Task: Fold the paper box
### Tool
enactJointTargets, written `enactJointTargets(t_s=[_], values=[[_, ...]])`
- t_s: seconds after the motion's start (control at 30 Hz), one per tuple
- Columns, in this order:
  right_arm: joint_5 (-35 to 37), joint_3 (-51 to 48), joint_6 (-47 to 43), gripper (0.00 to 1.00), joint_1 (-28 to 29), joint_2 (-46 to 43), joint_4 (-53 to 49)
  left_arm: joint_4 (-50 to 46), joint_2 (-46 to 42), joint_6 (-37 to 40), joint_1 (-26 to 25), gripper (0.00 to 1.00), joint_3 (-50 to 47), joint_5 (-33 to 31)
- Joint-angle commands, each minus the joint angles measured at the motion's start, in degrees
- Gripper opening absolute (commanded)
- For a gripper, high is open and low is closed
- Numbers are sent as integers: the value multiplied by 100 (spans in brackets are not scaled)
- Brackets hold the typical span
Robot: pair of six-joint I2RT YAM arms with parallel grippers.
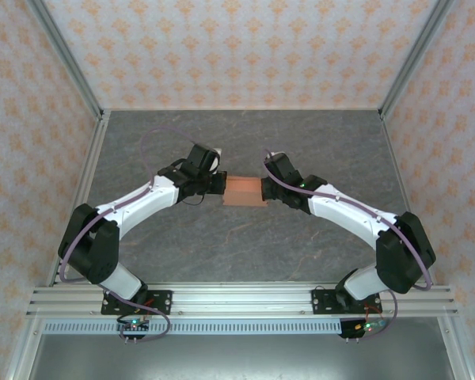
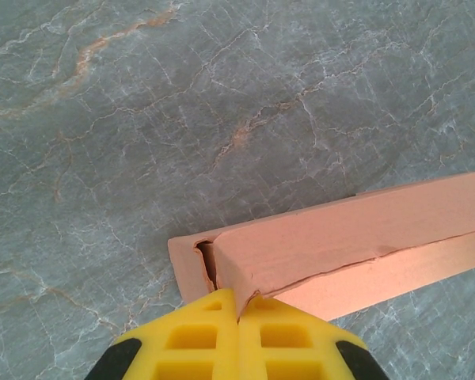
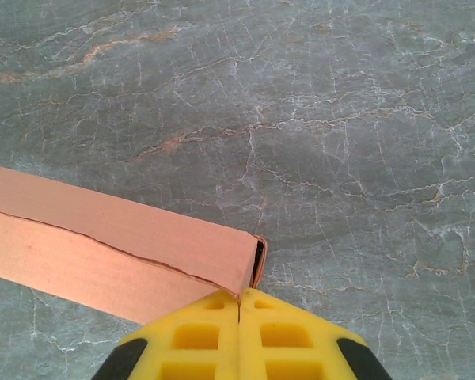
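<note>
Plain salmon paper box (image 1: 245,191), left end effector (image 2: 237,302) and right end effector (image 3: 239,296) closed against its ends

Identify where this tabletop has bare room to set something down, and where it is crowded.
Bare table lies between the paper box and the back wall, and between the box and the near rail. Crowded: the middle, where the left pincer and right pincer, both shut, sit at the box's ends.
</note>
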Motion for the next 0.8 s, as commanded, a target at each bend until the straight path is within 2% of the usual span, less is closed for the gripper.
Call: enactJointTargets(t_s=[0.0, 0.27, 0.6, 0.77], values=[[34, -104, 103, 0, 86, -71, 49, 291, 7, -60, -130, 0, -98, -349], [191, -260, 149, 0, 85, -183, 140, 568, -72, 313, -158, 0, -520, -701], [249, -716, 354, 0, 127, -239, 704, 1345, -126, 333, -292, 0, -1206, -884], [587, -919, 403, 0, 334, -313, 911, 1726, -143, 201, -309, 0, -1454, -969]])
